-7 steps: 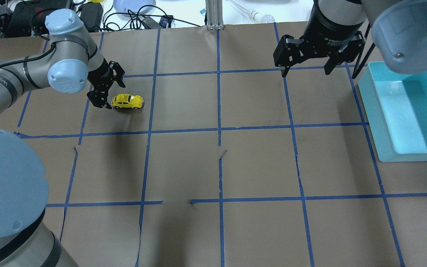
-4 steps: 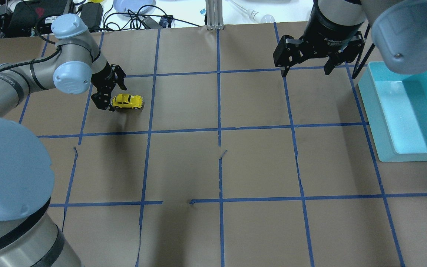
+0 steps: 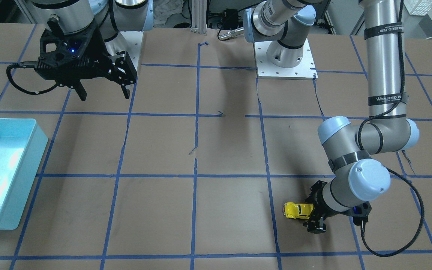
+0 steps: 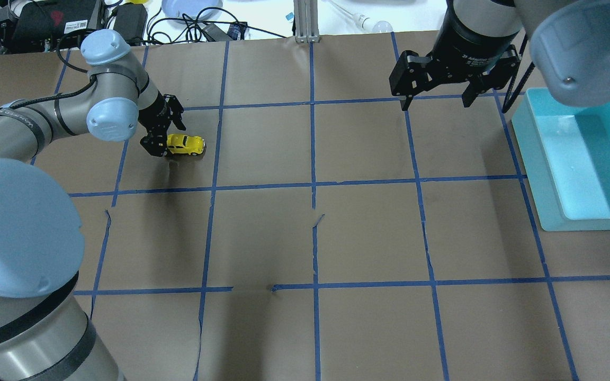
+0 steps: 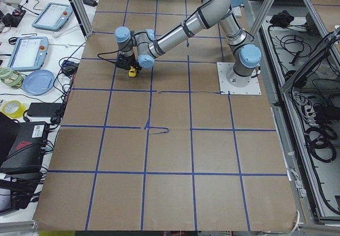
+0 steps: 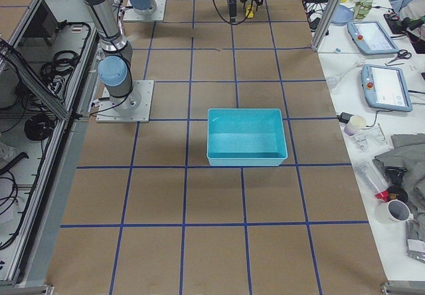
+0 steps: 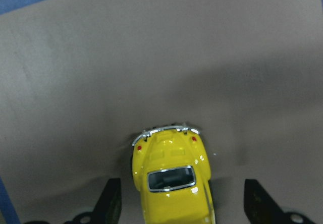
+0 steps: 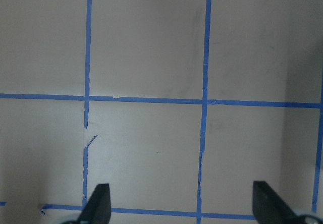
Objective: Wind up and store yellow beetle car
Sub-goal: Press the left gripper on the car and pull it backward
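Note:
The yellow beetle car (image 4: 187, 144) stands on its wheels on the brown paper at the far left. It also shows in the front view (image 3: 295, 210). My left gripper (image 4: 170, 140) is open and low at the car's end. In the left wrist view the car (image 7: 171, 178) sits between the two fingers (image 7: 112, 204) with a gap on each side. My right gripper (image 4: 434, 100) is open and empty, held above the table at the far right. Its fingertips (image 8: 98, 204) frame only bare paper.
A light-blue bin (image 4: 535, 174) stands at the right edge of the table, also in the front view (image 3: 32, 150). Blue tape lines grid the brown paper. Cables, a plate and devices lie beyond the far edge.
My left gripper has moved down over the car, and its open fingers now straddle the car's near end. The car and the right arm have not moved.

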